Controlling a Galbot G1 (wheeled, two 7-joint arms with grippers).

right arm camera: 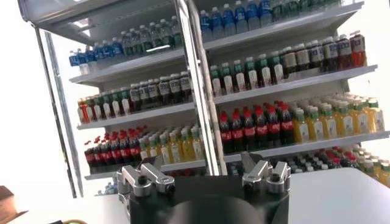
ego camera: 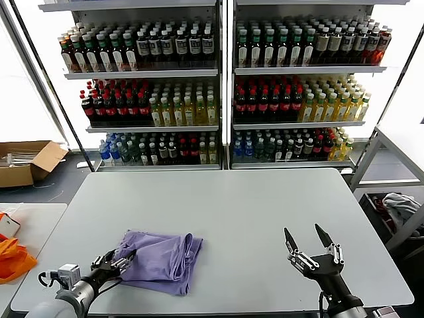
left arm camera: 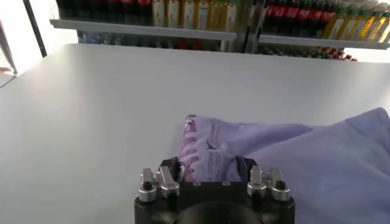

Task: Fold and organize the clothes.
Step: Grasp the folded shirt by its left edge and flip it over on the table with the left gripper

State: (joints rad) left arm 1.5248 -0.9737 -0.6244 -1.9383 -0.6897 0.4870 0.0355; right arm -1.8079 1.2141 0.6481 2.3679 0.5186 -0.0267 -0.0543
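Head view: lavender T-shirt roughly folded at the front left of the tabletop, left end effector at its near-left edge.

From the left, orange fabric [ego camera: 13, 260] lies on a side table, apart from the grey tabletop [ego camera: 265, 212]. The left end effector [ego camera: 118, 262] sits low at the front-left corner, its fingers on either side of the T-shirt [ego camera: 162, 258]; in the left wrist view the fingers [left arm camera: 178, 170] straddle a raised fold of the T-shirt [left arm camera: 304, 164], part-way closed around the cloth, though a firm pinch cannot be confirmed. The shirt lies roughly folded near the front edge, left of centre. Bare surface runs from its right hem across the middle and to the far edge. At the front right the right end effector [ego camera: 309, 238] hovers with fingers spread wide, well apart from the shirt. Drink shelves [ego camera: 218, 86] stand behind.
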